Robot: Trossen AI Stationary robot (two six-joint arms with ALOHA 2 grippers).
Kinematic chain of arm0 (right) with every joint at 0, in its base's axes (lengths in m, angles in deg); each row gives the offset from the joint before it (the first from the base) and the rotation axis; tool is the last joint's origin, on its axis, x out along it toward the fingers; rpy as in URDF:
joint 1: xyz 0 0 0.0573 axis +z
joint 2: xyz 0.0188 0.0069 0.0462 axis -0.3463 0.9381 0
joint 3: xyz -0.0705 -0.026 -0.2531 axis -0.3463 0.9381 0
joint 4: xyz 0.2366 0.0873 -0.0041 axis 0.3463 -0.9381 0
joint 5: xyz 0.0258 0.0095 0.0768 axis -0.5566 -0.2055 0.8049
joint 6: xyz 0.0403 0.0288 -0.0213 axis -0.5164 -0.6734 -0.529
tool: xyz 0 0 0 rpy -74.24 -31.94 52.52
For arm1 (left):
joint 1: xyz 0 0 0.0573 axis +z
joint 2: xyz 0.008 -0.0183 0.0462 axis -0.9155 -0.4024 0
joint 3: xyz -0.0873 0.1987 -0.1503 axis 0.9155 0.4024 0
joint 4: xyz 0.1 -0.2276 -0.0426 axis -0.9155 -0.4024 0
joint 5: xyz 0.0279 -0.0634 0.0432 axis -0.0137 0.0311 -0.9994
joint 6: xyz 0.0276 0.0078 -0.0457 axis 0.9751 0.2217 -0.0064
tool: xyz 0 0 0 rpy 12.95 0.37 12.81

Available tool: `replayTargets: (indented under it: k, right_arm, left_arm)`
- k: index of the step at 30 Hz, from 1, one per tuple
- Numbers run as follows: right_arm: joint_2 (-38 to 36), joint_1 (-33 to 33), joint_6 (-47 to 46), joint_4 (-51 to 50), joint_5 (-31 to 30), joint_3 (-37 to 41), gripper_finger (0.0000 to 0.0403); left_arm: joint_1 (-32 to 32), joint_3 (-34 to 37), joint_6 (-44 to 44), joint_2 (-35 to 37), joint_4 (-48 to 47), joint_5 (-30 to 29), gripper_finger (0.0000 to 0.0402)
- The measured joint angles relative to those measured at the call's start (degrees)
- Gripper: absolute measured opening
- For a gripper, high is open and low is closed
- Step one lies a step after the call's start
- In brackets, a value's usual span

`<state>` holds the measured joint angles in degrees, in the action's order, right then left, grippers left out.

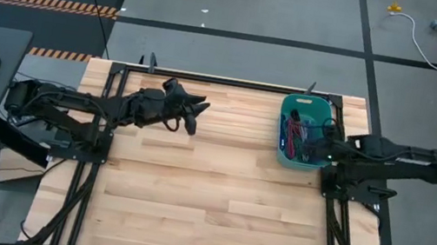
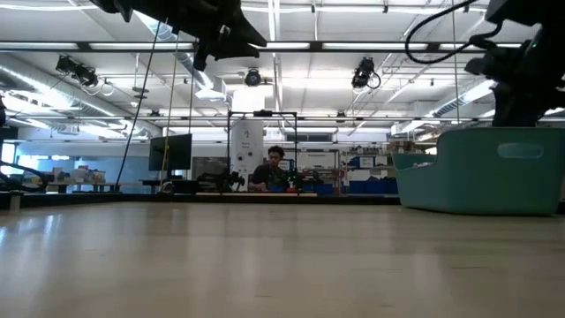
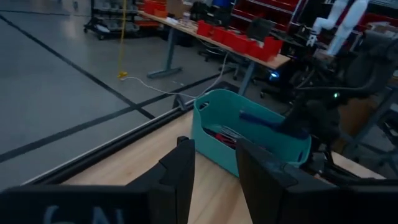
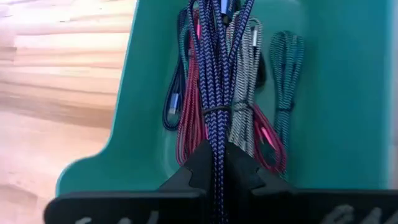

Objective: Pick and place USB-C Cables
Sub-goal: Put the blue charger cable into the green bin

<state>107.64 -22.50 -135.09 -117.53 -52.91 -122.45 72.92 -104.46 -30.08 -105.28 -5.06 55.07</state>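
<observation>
Right wrist view: the right hand (image 4: 217, 167) is closed on a blue braided cable (image 4: 214, 74), its two dark fingers pinching the folded bundle low in the frame. The bundle runs straight up the middle of the picture, its long axis in line with the fingers, and reaches past the top edge. A thin dark tie wraps it just above the fingertips. Beside it, inside the teal bin (image 4: 348, 93), lie a grey braided cable (image 4: 244, 81), a magenta cable (image 4: 190, 106) and a teal cable (image 4: 285, 68), all lengthwise in about the same direction as the held one.

In the high view the right hand (image 1: 324, 147) sits at the right rim of the bin (image 1: 289, 107), which stands in the upper right part of the counter (image 1: 205, 208), with the coloured cables (image 1: 297, 135) packed in it.

The left hand (image 1: 191, 115) hangs above the upper middle of the counter, well apart from the bin, pointing toward it. In the left wrist view its fingers (image 3: 181, 177) stand a narrow gap apart with nothing between them.
</observation>
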Motion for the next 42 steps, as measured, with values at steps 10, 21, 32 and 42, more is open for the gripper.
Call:
replayTargets:
  k: [10, 21, 32, 42]
  right_arm:
    - [7.87, -16.11, 19.22, 18.5, 7.44, 6.05, 0.0026]
    - [21.11, -30.98, 30.68, 33.01, 15.6, 6.23, 0.0026]
    - [28.87, -32.56, 31.3, 33.24, 16.93, 6.23, 0.0058]
    - [18.35, -32.13, 31.6, 31.18, 26.01, 5.36, 0.0149]
  left_arm:
    - [0.05, 0.01, -6.23, 0.0, 0.03, -1.83, 0.0123]
    - [0.05, 0.02, -5.83, 0.0, -0.04, -1.9, 0.0123]
    - [-0.15, 0.02, -5.8, 0.0, -0.41, -1.86, 0.0123]
    - [-0.14, 0.02, -5.75, 0.0, -0.52, -1.84, 0.0123]
